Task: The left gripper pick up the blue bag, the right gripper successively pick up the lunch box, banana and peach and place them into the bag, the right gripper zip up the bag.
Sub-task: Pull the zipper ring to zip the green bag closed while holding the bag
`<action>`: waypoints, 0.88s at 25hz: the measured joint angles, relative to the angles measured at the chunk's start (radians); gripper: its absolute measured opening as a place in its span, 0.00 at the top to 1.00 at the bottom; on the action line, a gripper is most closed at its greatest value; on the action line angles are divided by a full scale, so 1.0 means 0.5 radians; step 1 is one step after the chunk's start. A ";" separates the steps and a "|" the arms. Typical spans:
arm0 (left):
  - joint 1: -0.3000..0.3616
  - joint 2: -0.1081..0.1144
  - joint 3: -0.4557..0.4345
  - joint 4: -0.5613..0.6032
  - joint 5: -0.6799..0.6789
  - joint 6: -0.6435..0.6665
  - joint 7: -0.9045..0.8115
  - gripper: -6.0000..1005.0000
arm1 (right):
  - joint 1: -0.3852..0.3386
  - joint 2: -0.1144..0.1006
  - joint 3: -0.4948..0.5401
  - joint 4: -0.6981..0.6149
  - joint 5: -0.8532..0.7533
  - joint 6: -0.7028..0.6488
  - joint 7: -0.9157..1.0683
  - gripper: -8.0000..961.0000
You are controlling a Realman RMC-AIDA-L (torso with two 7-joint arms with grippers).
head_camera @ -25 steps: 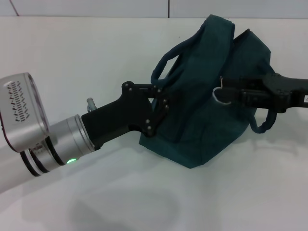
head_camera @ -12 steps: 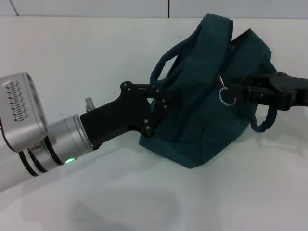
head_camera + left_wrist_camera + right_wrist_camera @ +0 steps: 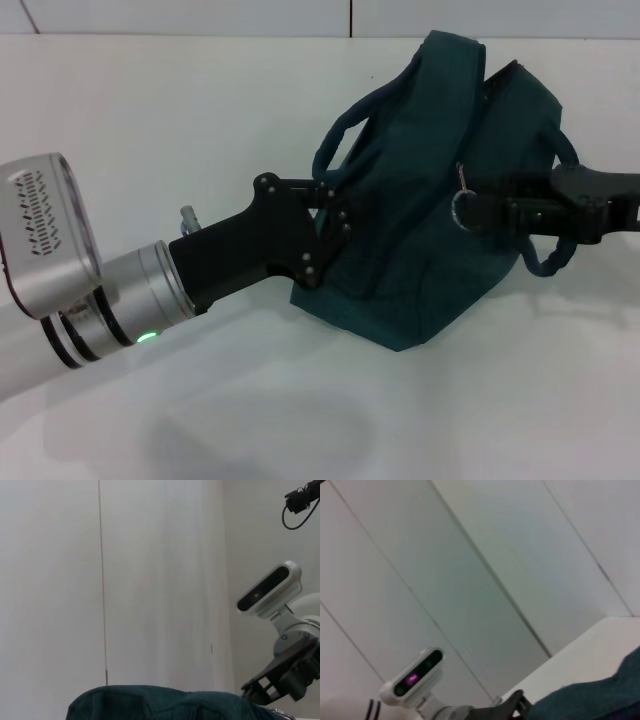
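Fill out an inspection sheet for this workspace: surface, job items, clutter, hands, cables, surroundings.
Surface: white table, bare where it shows.
Job's things: blue bag stands on the table, handles up; metal zipper pull hangs on its side. Lunch box, banana and peach: nothing seen.
Clutter: nothing seen.
Hands: left hand closed on the bag's fabric near a handle. Right hand is at the zipper pull; grip cannot be told.
Cables: a black cable hangs in the left wrist view.
Surroundings: pale wall panels; the other arm's wrist camera shows in each wrist view.
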 joint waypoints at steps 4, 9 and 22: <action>0.001 0.000 0.003 0.001 0.000 0.002 0.000 0.97 | 0.009 -0.006 -0.002 0.002 -0.009 -0.040 0.010 0.55; 0.000 0.000 0.004 0.001 0.000 0.004 0.000 0.97 | 0.037 -0.020 0.000 0.018 -0.061 -0.043 0.086 0.55; -0.002 0.003 0.004 0.001 0.000 0.003 0.002 0.97 | 0.064 -0.018 0.004 0.102 -0.073 -0.034 0.180 0.58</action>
